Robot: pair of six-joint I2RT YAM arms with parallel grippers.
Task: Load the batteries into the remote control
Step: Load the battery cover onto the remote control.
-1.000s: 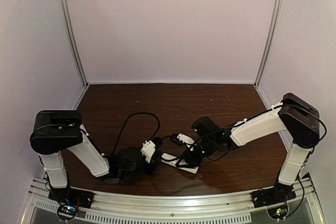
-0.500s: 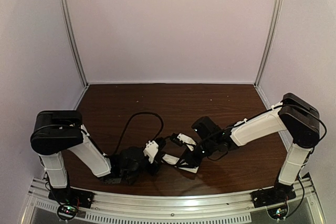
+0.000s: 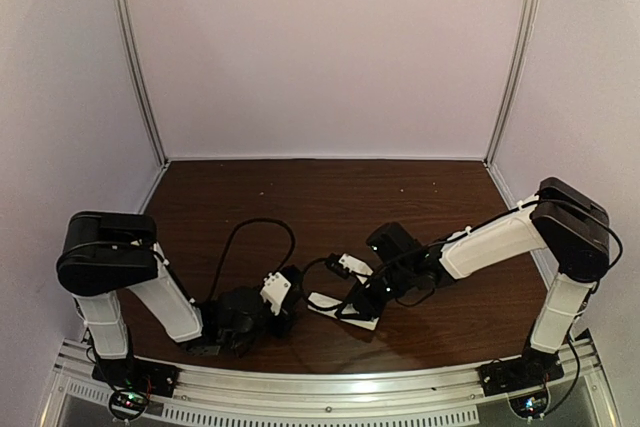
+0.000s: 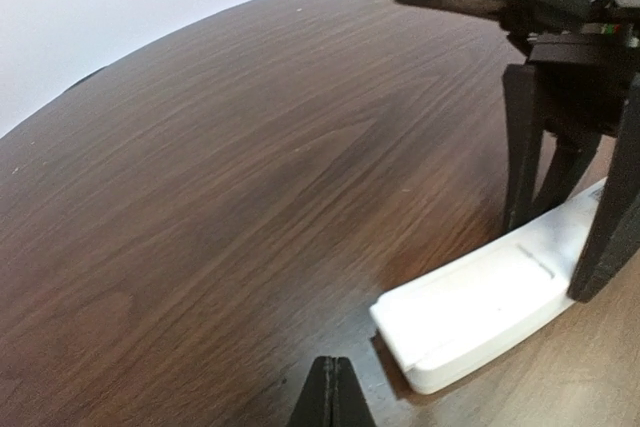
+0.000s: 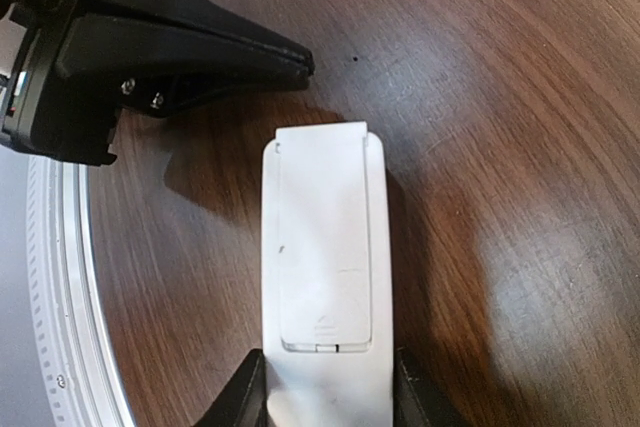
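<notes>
Right end effector (image 5: 328,392) grasps the remote control (image 5: 322,247) lying on the bench (image 4: 200,167); left end effector (image 4: 327,395) clenched, just left of it.

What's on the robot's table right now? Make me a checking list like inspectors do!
Surface: dark wood table, glossy.
Job's things: remote lying back up, cover seemingly on; batteries: nothing seen.
Clutter: nothing seen.
Grippers: right gripper fingers clamp the remote's sides; left gripper shut, empty, near the remote's end.
Cables: black cable loops over the table by the left arm.
Surroundings: pale walls; metal rail in front.
</notes>
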